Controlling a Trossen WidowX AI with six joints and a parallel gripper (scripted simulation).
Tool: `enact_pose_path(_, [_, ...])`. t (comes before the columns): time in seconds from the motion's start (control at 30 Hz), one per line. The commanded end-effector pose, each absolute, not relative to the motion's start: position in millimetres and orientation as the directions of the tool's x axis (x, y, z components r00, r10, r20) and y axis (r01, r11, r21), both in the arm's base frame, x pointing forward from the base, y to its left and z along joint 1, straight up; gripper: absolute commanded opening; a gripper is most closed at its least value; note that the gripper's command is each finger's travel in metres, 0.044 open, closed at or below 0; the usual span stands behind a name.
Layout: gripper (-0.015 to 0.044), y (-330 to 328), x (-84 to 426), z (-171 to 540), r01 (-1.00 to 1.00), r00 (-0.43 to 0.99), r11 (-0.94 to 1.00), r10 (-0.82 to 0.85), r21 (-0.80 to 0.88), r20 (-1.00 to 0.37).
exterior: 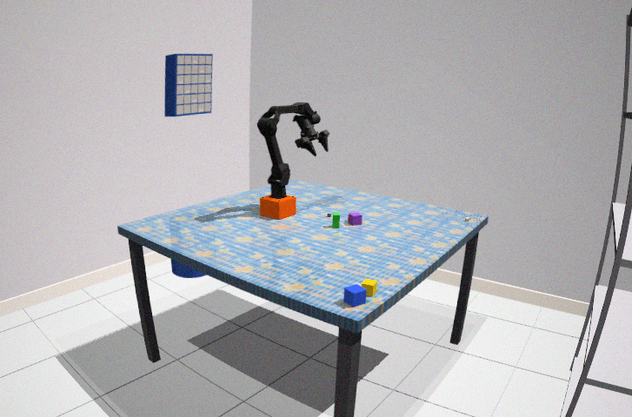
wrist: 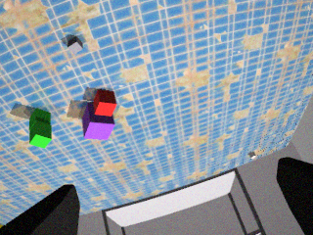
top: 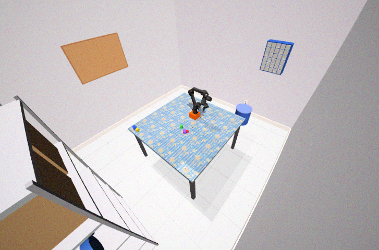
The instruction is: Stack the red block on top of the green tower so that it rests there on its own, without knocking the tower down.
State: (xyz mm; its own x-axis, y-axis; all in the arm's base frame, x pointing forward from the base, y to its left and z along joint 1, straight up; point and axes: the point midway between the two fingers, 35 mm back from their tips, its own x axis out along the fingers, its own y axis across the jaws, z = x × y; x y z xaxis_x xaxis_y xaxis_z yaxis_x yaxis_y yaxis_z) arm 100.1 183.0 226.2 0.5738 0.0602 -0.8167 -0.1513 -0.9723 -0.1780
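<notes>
The red block (top: 187, 131) (wrist: 105, 103) sits on the table right against a purple block (top: 184, 132) (exterior: 355, 218) (wrist: 99, 124); the exterior view does not show it. The green tower (top: 181, 126) (exterior: 335, 220) (wrist: 40, 128) stands upright a short way from them, to their left in the wrist view. My gripper (top: 205, 108) (exterior: 321, 152) (wrist: 181, 184) is open and empty, high above the table and well away from the red block and the tower, its fingers wide apart.
A tiny dark-and-grey cube (top: 192, 126) (exterior: 329, 215) (wrist: 74, 44) lies near the blocks. A blue block (top: 134, 126) (exterior: 355, 295) and a yellow block (top: 137, 129) (exterior: 369, 287) sit by a far table corner. A small pale object (exterior: 467, 219) (wrist: 252, 155) lies near another corner.
</notes>
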Motion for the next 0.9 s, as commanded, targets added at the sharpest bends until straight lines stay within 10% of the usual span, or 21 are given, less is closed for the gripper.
enact_pose_path(0.0, [0.0426,183.3,100.7,225.8,-0.162,0.572,-0.970,0.058,-0.182,-0.818])
enact_pose_path(0.33, [0.0440,193.8,136.0,201.4,-0.676,0.486,-0.655,-0.050,-0.338,-0.873])
enact_pose_path(0.87, [0.0440,190.7,196.6,163.6,-0.925,0.328,0.153,-0.137,-0.347,-0.935])
